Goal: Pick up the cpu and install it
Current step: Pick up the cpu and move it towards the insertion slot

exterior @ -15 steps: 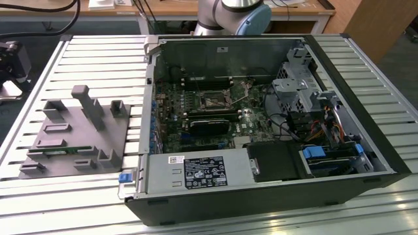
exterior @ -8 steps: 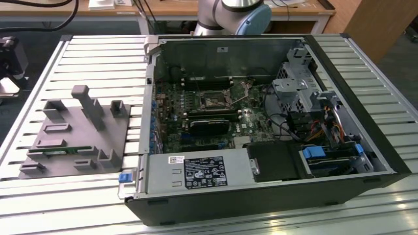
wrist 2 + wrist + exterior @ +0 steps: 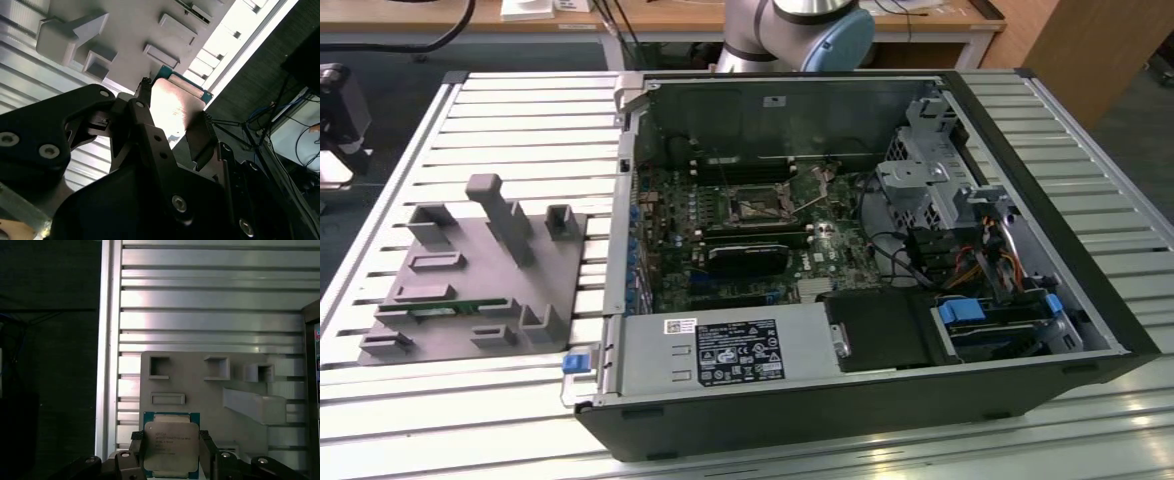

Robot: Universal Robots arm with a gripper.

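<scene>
Square cpu (image 3: pixel 171 449), silver-grey metal top, teal-green rim, gripped by tool (image 3: pixel 171 442)

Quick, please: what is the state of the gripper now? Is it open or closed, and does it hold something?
Gripper: closed, holding the cpu by two opposite edges, as seen in both wrist views.

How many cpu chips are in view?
1. The cpu is held between the fingers of the claw, over the grey fixture. Others may be hidden inside the computer case.

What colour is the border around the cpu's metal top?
Teal green, on the cpu; clearest in the first wrist view.
</scene>
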